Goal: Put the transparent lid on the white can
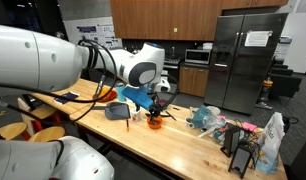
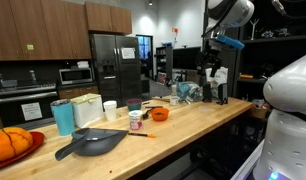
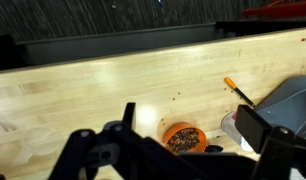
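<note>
The white can (image 2: 110, 108) stands upright on the wooden counter, left of the orange bowl (image 2: 159, 114). My gripper (image 1: 158, 97) hangs high, to one side of the orange bowl (image 1: 155, 122). In the wrist view the gripper (image 3: 193, 115) is open and empty, with the orange bowl (image 3: 183, 137), holding dark crumbs, below between the fingers. A small round grey-clear thing (image 3: 233, 124), perhaps the transparent lid, lies well to the left of the bowl. I cannot tell for sure.
A dark grey pan (image 2: 93, 142) and an orange pen (image 3: 238, 92) lie near the bowl. A teal cup (image 2: 62, 117) and white jars (image 2: 85, 108) stand at the back. Clutter (image 1: 208, 118) and a white bag (image 1: 273, 140) sit at one end of the counter.
</note>
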Robot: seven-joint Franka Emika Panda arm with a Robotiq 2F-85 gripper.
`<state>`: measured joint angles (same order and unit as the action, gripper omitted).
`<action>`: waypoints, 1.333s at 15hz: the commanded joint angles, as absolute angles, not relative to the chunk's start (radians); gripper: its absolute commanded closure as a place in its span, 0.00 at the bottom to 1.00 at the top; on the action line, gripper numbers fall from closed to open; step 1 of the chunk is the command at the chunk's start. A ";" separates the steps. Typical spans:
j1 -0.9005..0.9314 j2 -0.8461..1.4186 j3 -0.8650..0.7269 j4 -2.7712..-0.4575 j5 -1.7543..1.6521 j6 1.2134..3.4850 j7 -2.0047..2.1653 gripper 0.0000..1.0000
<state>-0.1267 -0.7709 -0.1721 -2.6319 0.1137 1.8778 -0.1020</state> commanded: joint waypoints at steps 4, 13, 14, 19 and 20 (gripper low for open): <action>-0.148 -0.701 -0.273 -2.660 0.041 2.005 -0.273 0.00; -0.212 -0.449 -0.405 -2.559 0.025 2.089 -0.376 0.00; -0.216 -0.404 -0.417 -2.538 0.030 2.100 -0.391 0.00; -0.246 -0.249 -0.501 -2.375 0.023 1.809 -0.577 0.00; -0.253 -0.305 -0.472 -2.456 0.042 1.916 -0.518 0.00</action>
<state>-0.2271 -0.3078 -0.4975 -2.4559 0.0338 1.9160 -0.5128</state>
